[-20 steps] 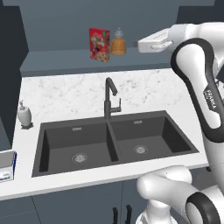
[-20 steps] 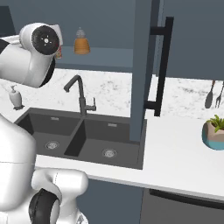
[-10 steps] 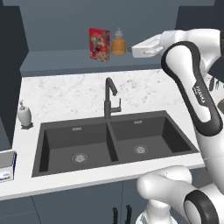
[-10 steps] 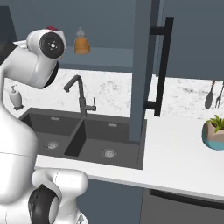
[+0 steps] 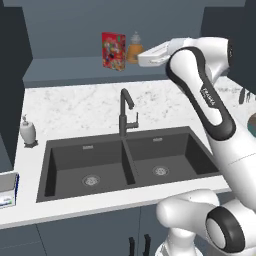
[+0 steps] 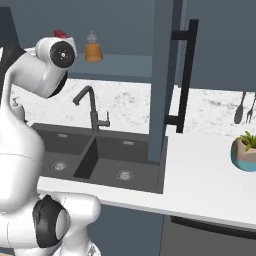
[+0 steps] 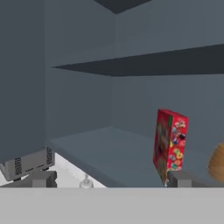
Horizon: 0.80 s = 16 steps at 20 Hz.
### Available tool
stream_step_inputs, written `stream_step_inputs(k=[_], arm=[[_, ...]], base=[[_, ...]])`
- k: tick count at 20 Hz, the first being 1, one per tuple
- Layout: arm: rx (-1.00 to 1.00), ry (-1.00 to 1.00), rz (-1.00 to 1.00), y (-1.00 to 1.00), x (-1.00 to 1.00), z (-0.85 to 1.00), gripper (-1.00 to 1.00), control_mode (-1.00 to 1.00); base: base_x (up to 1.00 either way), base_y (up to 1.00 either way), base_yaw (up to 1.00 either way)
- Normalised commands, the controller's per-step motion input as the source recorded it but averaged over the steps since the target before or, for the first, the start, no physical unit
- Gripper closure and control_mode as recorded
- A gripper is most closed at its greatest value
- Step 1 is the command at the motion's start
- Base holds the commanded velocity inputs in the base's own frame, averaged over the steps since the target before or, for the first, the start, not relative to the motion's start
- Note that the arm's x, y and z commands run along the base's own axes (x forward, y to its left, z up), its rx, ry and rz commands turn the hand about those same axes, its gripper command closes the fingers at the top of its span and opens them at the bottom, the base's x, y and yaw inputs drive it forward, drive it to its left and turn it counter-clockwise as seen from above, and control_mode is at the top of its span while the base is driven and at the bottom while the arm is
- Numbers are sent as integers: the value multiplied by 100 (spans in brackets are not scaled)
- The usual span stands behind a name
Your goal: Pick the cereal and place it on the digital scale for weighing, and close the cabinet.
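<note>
We saw the gripper (image 7: 109,179) spread wide, nothing between its two dark, blocky finger tips (image 7: 43,179), which rose at the near edge of the hand view. Just beyond the right tip stood the cereal (image 7: 169,142), an upright red cardboard box with a multicoloured dotted front, resting on the smooth slate-blue shelf of the cabinet (image 7: 78,87); it was near the gripper but not touching it. Beside the box, farther right, bulged a rounded amber bottle (image 7: 217,164). From the left base view, the white arm (image 5: 200,95) with dark joints reached up and forward, its hand level with the shelf to the right of the box. Far below and to the left, the digital scale (image 5: 7,190), low, flat and blue-edged, sat on the speckled white counter (image 5: 75,107) beside the dark double sink (image 5: 125,162).
</note>
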Motion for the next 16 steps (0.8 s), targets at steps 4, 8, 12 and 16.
stream_step_inputs(k=[4,8,12,16], arm=[[0,0,0,23,35,0,-100,-100],[0,0,0,21,39,0,-100,-100],[0,1,0,-6,22,0,-100,-100],[0,5,0,-22,28,0,-100,-100]], base=[[0,0,0],[0,0,0],[0,0,0],[0,0,0]])
